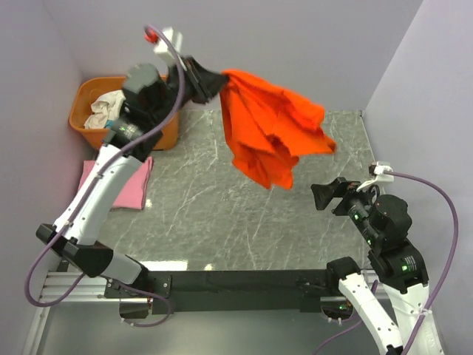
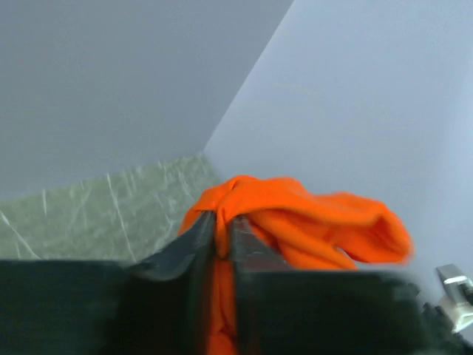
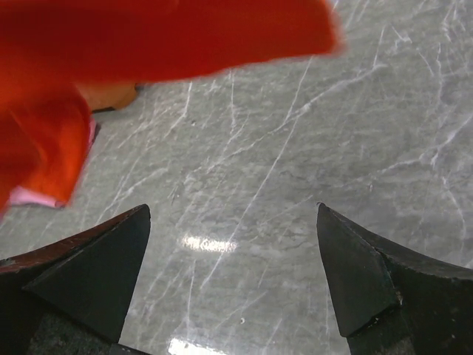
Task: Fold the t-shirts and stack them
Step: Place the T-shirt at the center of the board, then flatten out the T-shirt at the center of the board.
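Your left fingers [image 2: 191, 245] are pinching the orange-red t-shirt [image 1: 270, 133] and dangling it above the desk [image 1: 214, 214] — your right fingers [image 3: 96, 277] are gaping wide, gripping nothing.

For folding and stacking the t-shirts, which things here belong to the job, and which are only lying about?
Job: orange-red t-shirt, hanging from the left gripper; pink t-shirt, flat on the table.
Lying about: orange basket; pale cloth inside it.

You can read no text, label, brand, number or sign on the orange t-shirt [image 1: 270, 133], basket [image 1: 77, 117] or bench [image 1: 207, 214] in any view.
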You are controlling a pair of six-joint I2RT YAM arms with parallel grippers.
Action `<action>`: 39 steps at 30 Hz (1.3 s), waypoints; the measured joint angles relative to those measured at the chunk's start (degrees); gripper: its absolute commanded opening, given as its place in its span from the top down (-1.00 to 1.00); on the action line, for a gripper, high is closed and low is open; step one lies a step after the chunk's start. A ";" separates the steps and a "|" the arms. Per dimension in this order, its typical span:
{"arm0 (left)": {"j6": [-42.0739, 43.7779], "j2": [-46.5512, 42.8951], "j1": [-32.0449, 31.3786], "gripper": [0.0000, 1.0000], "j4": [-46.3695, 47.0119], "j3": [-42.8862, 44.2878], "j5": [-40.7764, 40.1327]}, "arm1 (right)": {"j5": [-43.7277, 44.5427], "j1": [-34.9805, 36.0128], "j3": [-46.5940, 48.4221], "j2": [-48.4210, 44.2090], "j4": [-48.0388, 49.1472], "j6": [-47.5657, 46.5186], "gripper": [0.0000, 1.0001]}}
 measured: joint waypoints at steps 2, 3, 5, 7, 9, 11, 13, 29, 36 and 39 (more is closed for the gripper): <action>-1.44 -1.51 -0.31 0.02 2.19 -8.48 0.31 | -0.04 0.00 0.00 -0.02 -0.81 0.04 -0.99; -2.23 -1.84 -0.31 -0.36 2.51 -12.61 0.22 | -0.07 0.00 0.00 0.04 -1.49 0.22 -0.99; -3.37 -0.57 -0.28 -0.52 3.26 -20.57 -0.83 | -0.31 0.00 0.00 0.22 -2.71 0.52 -0.99; -3.78 2.78 -0.28 -0.71 1.60 -24.74 -2.34 | -0.59 0.00 -0.02 0.92 -3.78 1.14 -0.97; -4.11 6.67 -0.31 -0.76 -0.63 -27.39 -3.76 | -1.03 0.00 -0.09 2.38 -4.79 1.57 -0.96; -4.13 8.44 -0.70 -0.74 -2.21 -31.32 -5.44 | -1.60 0.00 -0.55 4.22 -5.51 1.95 -0.91; -4.00 7.72 -2.08 -0.71 -4.24 -35.74 -7.45 | -2.12 0.00 -1.44 6.14 -6.05 2.23 -0.82; -11.06 0.70 -19.93 -0.25 -8.74 -51.47 -11.76 | -11.52 4.52 -13.09 32.39 1.49 6.05 -0.25; -14.16 3.58 -19.96 -0.15 -7.96 -51.34 -11.82 | -13.40 7.13 -15.87 42.12 6.88 8.46 -0.12; -14.86 5.66 -19.96 -0.10 -7.56 -50.77 -11.91 | -13.38 7.13 -16.22 44.41 7.48 8.79 -0.11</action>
